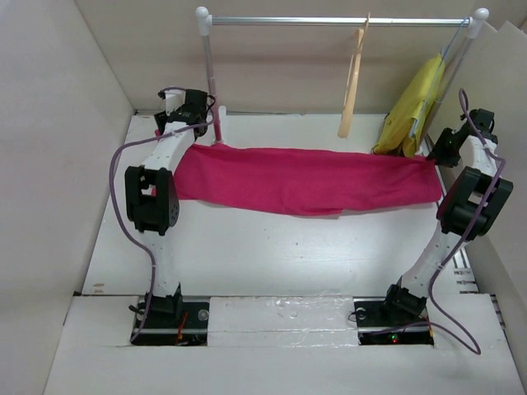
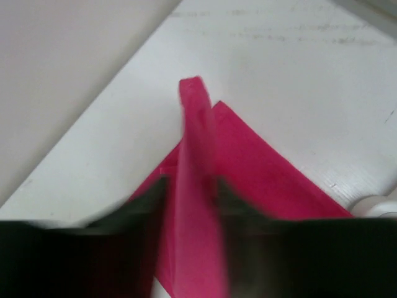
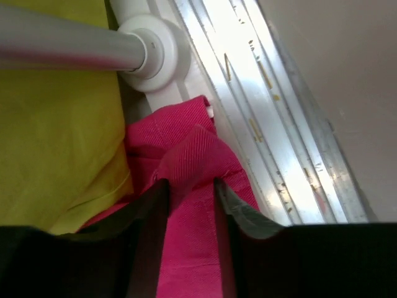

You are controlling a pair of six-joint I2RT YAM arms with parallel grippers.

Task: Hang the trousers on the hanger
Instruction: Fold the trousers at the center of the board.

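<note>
Cloth: I see the trousers [image 1: 305, 181] as a soft magenta band with a fine woven rib, folded into one long strip.
Long axis: it runs left to right across the far half of the table [image 1: 272, 263]. Its near edge sags a little at the middle.
Left end: my left gripper [image 2: 189, 198] is opening around a narrow upright ridge of the pink fabric, with the dark fingers [image 2: 152, 195] apart on either side of it.
Right end: my right gripper [image 3: 189, 192] is opening around a bunched fold the same way, just beside the rail's white foot [image 3: 149, 49].
Hanger: the hanger [image 1: 352, 90] is pale smooth wood and hangs by its hook from the metal rail [image 1: 329, 20]. It is turned almost edge-on to me, arms pointing down, right of centre and just beyond the strip's far edge.
Neighbour: a mustard-yellow garment [image 1: 410, 107] hangs at the rail's right end, near the right gripper.
</note>
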